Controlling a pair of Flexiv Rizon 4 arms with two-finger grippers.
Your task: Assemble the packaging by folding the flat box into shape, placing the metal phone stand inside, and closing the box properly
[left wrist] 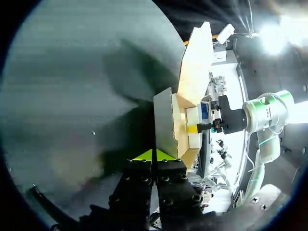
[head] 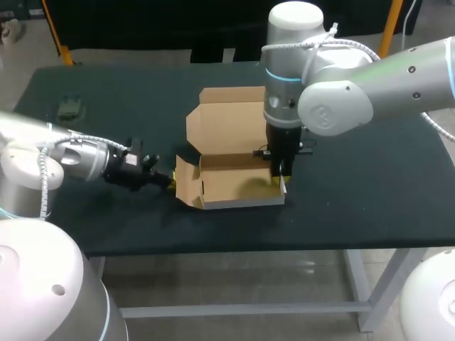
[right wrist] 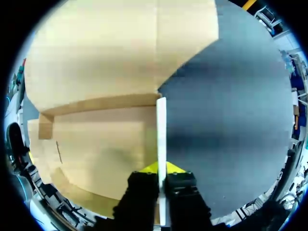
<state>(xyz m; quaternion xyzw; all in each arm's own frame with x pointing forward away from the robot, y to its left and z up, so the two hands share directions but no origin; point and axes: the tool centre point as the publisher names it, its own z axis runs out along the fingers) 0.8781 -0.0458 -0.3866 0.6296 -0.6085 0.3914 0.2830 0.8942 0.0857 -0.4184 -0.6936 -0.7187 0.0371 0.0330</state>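
Left jaws push the box's left flap from outside, right jaws clamp its right wall; tray not fully formed, lid open, filling and closing remain.

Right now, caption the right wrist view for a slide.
Right gripper clamps a side wall of the open cardboard box.

I see a dark matte rectangular surface [head: 370, 192]. Near its centre sits a brown cardboard box [head: 234, 181] with white outer walls, its lid open toward twelve o'clock. A small dark object [head: 69, 106] lies at ten o'clock.
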